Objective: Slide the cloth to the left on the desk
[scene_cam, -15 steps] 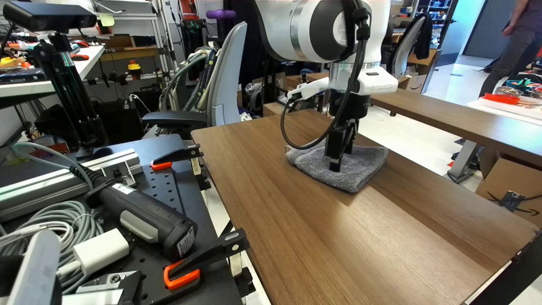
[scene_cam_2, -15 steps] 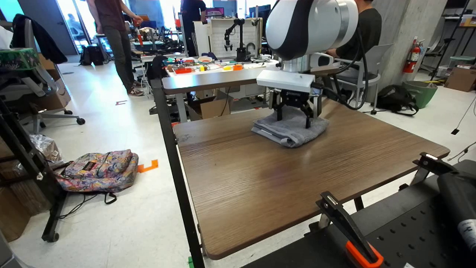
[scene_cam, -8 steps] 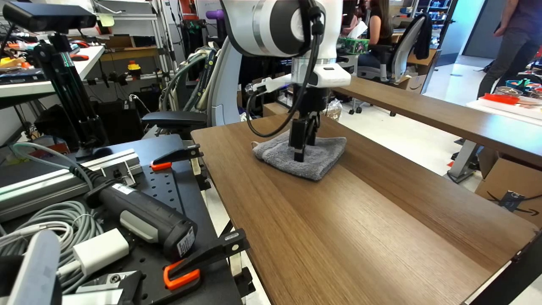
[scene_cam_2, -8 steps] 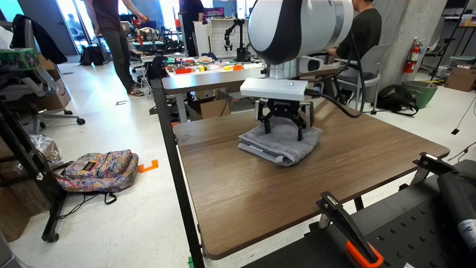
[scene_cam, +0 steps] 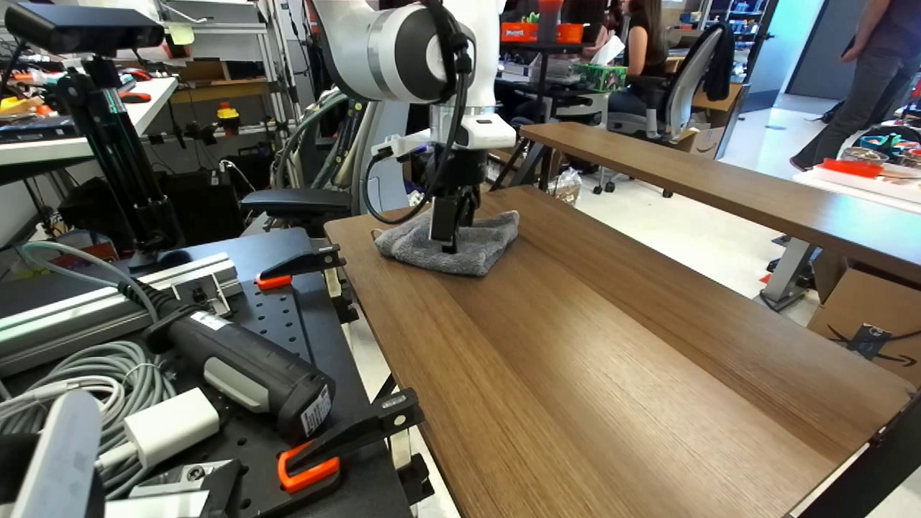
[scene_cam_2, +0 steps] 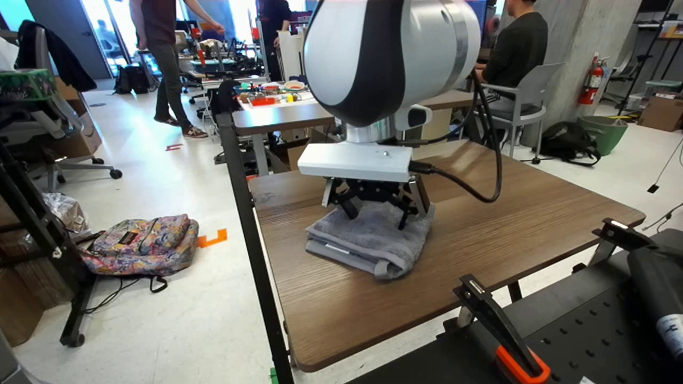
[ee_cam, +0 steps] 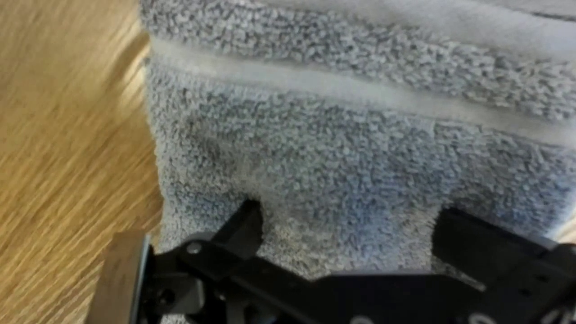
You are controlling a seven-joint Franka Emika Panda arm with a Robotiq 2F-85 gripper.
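The grey cloth (scene_cam: pixel 478 252) lies folded on the brown desk (scene_cam: pixel 575 345), near its far left corner in this exterior view. It also shows in an exterior view (scene_cam_2: pixel 363 248) and fills most of the wrist view (ee_cam: pixel 315 148). My gripper (scene_cam_2: pixel 378 220) points down onto the cloth's top, fingers spread apart. In the wrist view my gripper (ee_cam: pixel 347 222) is open, with the cloth's surface running flat between the fingertips. Both tips touch or press into the cloth; I cannot tell how deeply. The cloth's loop end faces the camera in an exterior view.
A black cart (scene_cam: pixel 273 324) with orange-tipped clamps (scene_cam: pixel 309 471), cables and a black handheld tool (scene_cam: pixel 245 374) stands beside the desk. A grey chair (scene_cam: pixel 388 158) stands behind the desk's far end. A dark post (scene_cam_2: pixel 251 240) runs along a short desk edge.
The gripper and cloth have moved together over the desk: leftward and away in one exterior view, leftward and nearer the camera in the other. The fingers stay apart. A person behind has shifted.
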